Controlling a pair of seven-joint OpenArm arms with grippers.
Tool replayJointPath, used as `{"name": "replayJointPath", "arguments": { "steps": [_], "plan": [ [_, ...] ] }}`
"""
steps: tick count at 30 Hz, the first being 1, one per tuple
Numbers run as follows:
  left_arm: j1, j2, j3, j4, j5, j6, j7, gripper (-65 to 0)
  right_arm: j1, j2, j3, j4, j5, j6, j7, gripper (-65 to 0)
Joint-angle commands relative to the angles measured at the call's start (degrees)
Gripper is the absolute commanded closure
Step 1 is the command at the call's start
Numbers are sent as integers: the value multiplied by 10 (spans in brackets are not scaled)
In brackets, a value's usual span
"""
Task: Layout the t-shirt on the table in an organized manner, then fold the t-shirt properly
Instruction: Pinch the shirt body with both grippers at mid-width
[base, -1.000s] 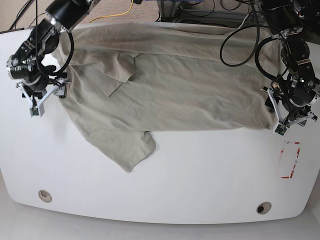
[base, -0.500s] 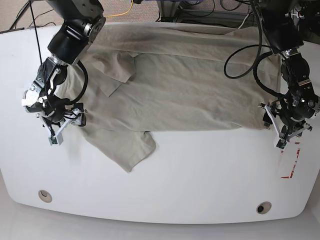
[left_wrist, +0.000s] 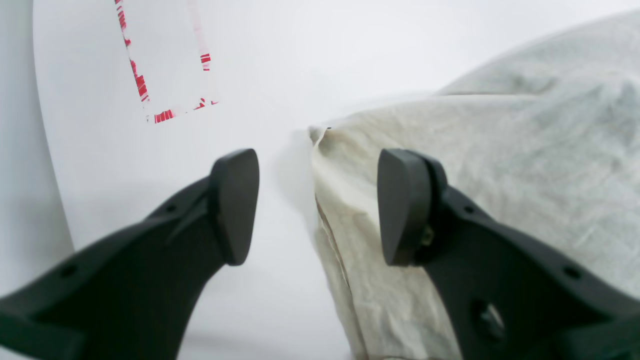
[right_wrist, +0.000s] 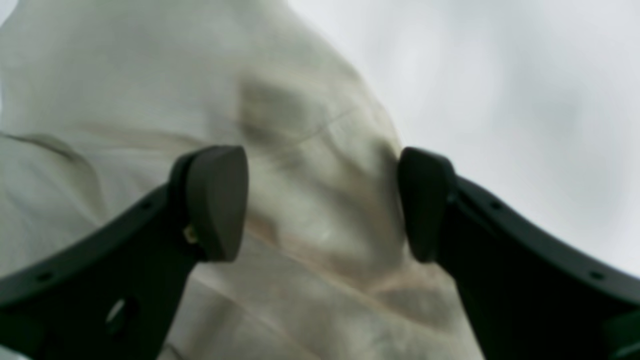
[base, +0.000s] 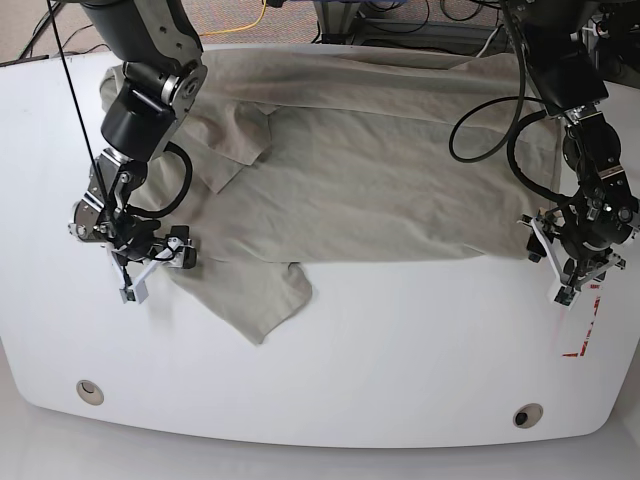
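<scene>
T-shirt (base: 370, 170) cloth lies spread across the far half of the table (base: 400, 350), still rumpled, one sleeve flopped toward the near side. Going left to right in the base view: my right gripper (base: 150, 268) hangs over the shirt's side edge with its fingers (right_wrist: 215, 200) spread and empty, fabric beneath the gap, so I judge it is placed to pinch that edge. My left gripper (base: 568, 262) sits at the opposite corner, fingers (left_wrist: 235, 205) apart and holding nothing, straddling the hem corner, one tip over bare table. Just beside it is a red tape rectangle (left_wrist: 165, 60). Two grommets (base: 527, 415) sit well clear; nothing blocks either pinch.
</scene>
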Motion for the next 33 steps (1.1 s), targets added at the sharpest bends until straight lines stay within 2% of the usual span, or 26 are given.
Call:
{"name": "replayJointPath", "arguments": {
  "steps": [1,3,5,8,9,12,14,20,33],
  "plan": [
    [-10,-7,-2,9,-3,2,-11,-353,19,9,0,-15,2,2,32,-452],
    [-10,-7,-2,9,-3,2,-11,-353,19,9,0,-25,2,2,39,-444],
    [-10,-7,-3,8,-3,2,-11,-353,18,9,0,-30,2,2,42,-406],
    [-11,-7,-3,7,-3,2,-11,-353,16,9,0,-31,1,2,43,-293],
    [-12,-7,-4,5,-3,2,-11,-353,15,9,0,-31,1,2,44,-230],
    [-14,-7,-4,-13,-3,3,-11,-353,15,8,0,-31,1,2,44,-101],
    [-16,-7,-13,-36,-3,12,-11,-353,15,8,0,-31,1,2,44,-52],
    [-42,-7,-48,-107,-3,48,-60,-356,15,8,0,-31,1,2,44,-48],
    [-97,-25,-45,-333,-3,94,-178,-357,13,8,0,-30,1,2,44,-46]
  ]
}}
